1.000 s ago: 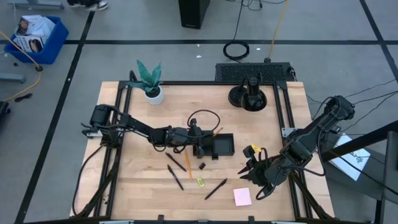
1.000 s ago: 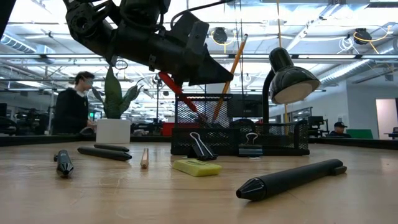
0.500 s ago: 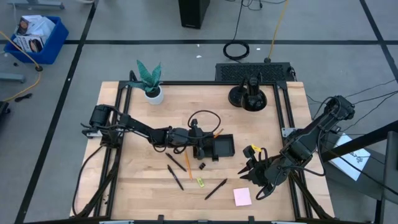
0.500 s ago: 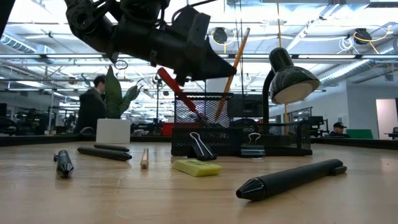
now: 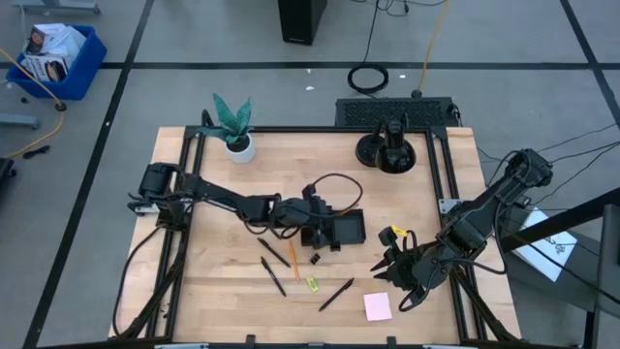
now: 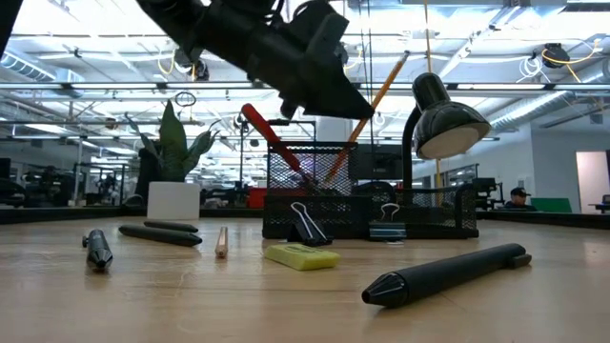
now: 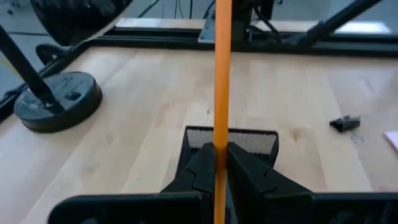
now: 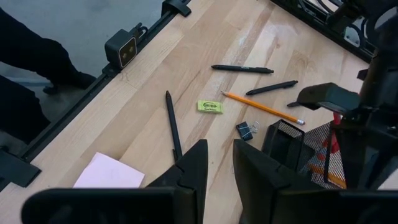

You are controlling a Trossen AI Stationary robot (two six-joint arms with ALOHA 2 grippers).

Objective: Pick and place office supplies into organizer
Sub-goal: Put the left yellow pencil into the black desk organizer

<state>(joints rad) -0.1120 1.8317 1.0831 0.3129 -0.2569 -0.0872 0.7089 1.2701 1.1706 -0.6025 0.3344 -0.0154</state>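
Note:
The black mesh organizer [image 5: 341, 231] stands mid-table, with red-handled scissors [image 6: 269, 134] upright in it. My left gripper [image 5: 320, 215] hovers over the organizer's left end, shut on an orange pencil [image 6: 374, 107]. On the wood nearer the front edge lie another pencil [image 5: 291, 254], black pens [image 5: 273, 276], [image 5: 336, 294], a clip [image 5: 315, 259], a yellow-green piece [image 5: 312, 283] and a pink sticky pad [image 5: 378, 306]. My right gripper [image 8: 217, 168] hangs open above the table's right front, with nothing between its fingers. My left gripper pinches the pencil's shaft [image 7: 222, 140] between its two fingers, which lie across it. The fingers [image 6: 335, 92] come from the table's left, slanting down. The pencil is tilted, its upper end [image 6: 404, 59] free, its lower end down behind the organizer's mesh [image 6: 334, 173].
A round-based black lamp [image 5: 387, 150] stands at the back right and a potted plant [image 5: 232, 126] at the back left. Two clips [image 6: 307, 225], [image 6: 386, 215] sit at the organizer's front. The table's left front is bare wood.
My left gripper has risen and gone a little toward the table's right edge, over the organizer, still shut on the pencil. The pencil has tipped further over, its upper end swinging rightward while its lower end stays in the organizer.

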